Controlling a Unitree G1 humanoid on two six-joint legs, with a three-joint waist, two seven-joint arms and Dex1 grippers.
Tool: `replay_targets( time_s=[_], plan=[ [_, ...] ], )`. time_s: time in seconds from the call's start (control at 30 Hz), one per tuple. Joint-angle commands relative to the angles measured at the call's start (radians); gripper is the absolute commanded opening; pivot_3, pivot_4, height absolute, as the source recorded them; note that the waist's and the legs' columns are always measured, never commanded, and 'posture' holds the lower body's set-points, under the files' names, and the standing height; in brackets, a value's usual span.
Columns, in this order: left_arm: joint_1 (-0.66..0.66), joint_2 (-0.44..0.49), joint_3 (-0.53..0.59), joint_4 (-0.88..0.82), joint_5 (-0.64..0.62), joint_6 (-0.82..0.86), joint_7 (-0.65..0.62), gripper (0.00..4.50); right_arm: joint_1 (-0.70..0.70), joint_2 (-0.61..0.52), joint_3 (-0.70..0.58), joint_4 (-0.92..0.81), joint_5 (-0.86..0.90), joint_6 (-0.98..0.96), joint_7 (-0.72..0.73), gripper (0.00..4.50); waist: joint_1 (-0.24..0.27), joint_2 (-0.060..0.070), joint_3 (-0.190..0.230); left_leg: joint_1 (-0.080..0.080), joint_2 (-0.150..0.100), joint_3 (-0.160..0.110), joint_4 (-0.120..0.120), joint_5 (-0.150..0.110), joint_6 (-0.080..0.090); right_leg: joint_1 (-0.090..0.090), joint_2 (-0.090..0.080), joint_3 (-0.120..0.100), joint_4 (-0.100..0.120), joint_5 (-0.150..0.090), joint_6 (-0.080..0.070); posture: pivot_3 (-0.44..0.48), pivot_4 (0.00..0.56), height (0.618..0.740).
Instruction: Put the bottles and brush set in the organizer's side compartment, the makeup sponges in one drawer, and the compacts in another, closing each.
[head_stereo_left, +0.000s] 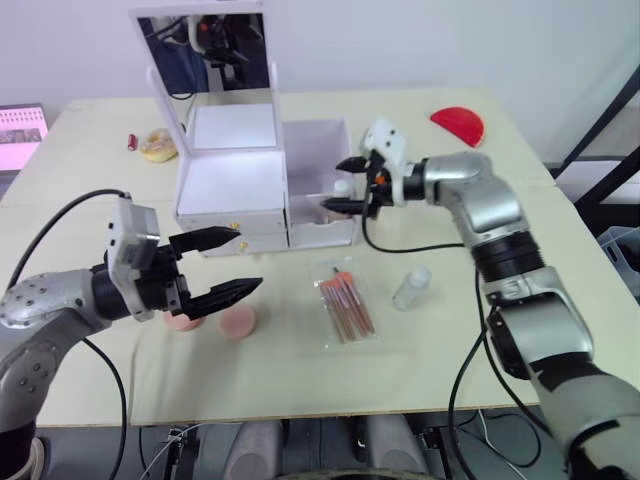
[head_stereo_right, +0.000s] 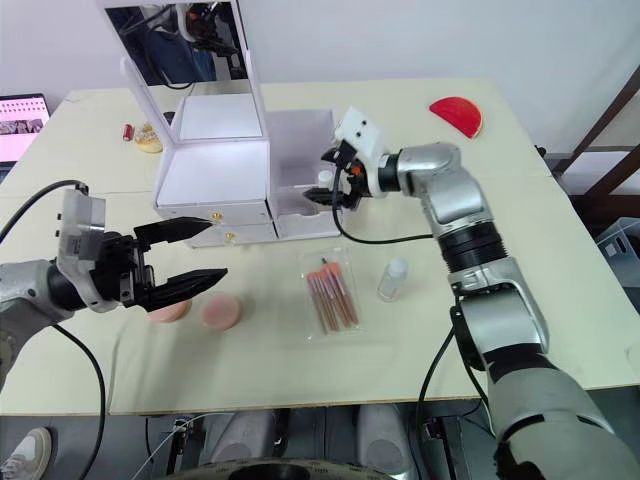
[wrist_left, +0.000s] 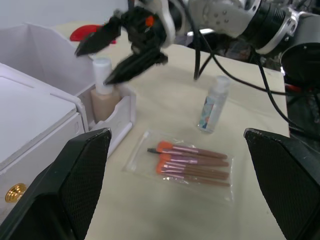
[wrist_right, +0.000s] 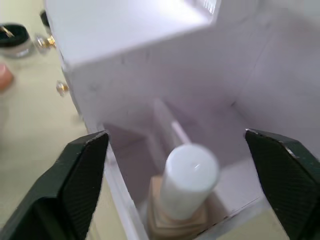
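Observation:
The white organizer (head_stereo_left: 230, 180) stands at the back centre, mirror lid up, both gold-knobbed drawers shut. In its side compartment (head_stereo_left: 318, 150) the taller beige bottle (wrist_left: 102, 97) stands upright. My right gripper (head_stereo_left: 333, 185) is open around that bottle's white cap without holding it. The clear bottle (head_stereo_left: 411, 288) and the bagged brush set (head_stereo_left: 343, 303) lie on the table in front of the organizer. Two pink makeup sponges (head_stereo_left: 238, 322) (head_stereo_left: 182, 320) lie at front left, and my left gripper (head_stereo_left: 249, 260) hovers open well above the table. Two black-lidded compacts rest by the sponges.
A red half-disc (head_stereo_left: 458, 124) lies at the back right of the table. A tan ring (head_stereo_left: 157, 145) and a small red item (head_stereo_left: 131, 141) sit back left, beside the organizer. A pink screen (head_stereo_left: 20, 135) stands past the table's left edge.

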Motion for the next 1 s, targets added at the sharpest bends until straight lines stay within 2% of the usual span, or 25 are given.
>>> replay_targets(
  time_s=[0.03,0.27,0.4,0.57,0.67,0.7,0.83,1.0],
  plan=[
    [-0.005,0.02,0.035,-0.019,-0.019,-0.003,-0.008,4.5,-0.026,-0.109,-0.12,-0.166,0.09,0.096,0.035,4.48,0.004,0.0,0.0,0.0,0.0,0.0,0.0,0.0,0.0,0.0,0.0,0.0,0.0,0.0,0.0,0.0,0.15,0.739],
    [0.018,0.062,0.065,-0.002,-0.027,0.005,-0.049,4.5,0.187,-0.343,-0.309,-0.287,0.22,0.124,0.152,4.48,0.001,-0.001,0.0,0.0,0.0,0.001,0.0,0.0,0.0,0.001,0.0,0.0,-0.002,-0.002,-0.003,0.0,0.15,0.739],
    [0.054,0.108,0.105,0.024,-0.025,0.009,-0.113,4.5,0.45,-0.466,-0.449,-0.349,0.258,0.092,0.218,4.48,0.002,0.0,0.0,0.0,0.0,0.001,0.0,0.0,0.0,0.0,-0.001,0.0,-0.001,-0.002,-0.003,0.0,0.15,0.739],
    [0.086,0.132,0.134,0.036,-0.013,0.003,-0.147,4.5,0.707,-0.508,-0.555,-0.434,0.285,0.048,0.243,4.48,-0.005,0.0,0.0,0.001,0.001,0.003,0.0,0.0,0.0,0.001,-0.001,0.001,-0.001,-0.002,-0.003,0.0,0.15,0.739],
    [0.153,0.151,0.223,0.1,0.03,0.009,-0.173,4.5,0.993,-0.502,-0.762,-0.395,0.279,0.025,0.303,4.48,0.006,-0.002,0.0,0.002,0.002,0.004,0.001,0.0,0.0,0.001,-0.001,0.001,-0.001,-0.004,-0.001,0.0,0.15,0.739],
    [0.185,0.155,0.258,0.141,0.059,-0.001,-0.183,4.5,1.048,-0.496,-0.812,-0.359,0.26,-0.005,0.285,4.48,0.012,-0.002,0.0,0.002,0.002,0.003,0.001,0.0,0.0,0.002,0.0,0.0,-0.001,-0.004,0.0,0.0,0.15,0.739],
    [0.27,0.165,0.349,0.313,0.176,-0.081,-0.231,4.5,1.119,-0.49,-0.866,-0.283,0.234,-0.113,0.241,4.48,0.001,0.0,0.001,0.001,0.001,0.007,0.002,-0.001,0.001,0.0,-0.002,0.002,-0.002,-0.004,0.0,0.0,0.15,0.739],
    [0.285,0.198,0.427,0.541,0.273,-0.176,-0.291,4.5,1.151,-0.503,-0.868,-0.227,0.236,-0.159,0.25,4.48,-0.007,-0.002,0.001,0.002,0.003,0.008,0.002,-0.001,0.0,-0.001,-0.003,0.0,-0.004,-0.005,-0.001,0.0,0.15,0.739]
  ],
)
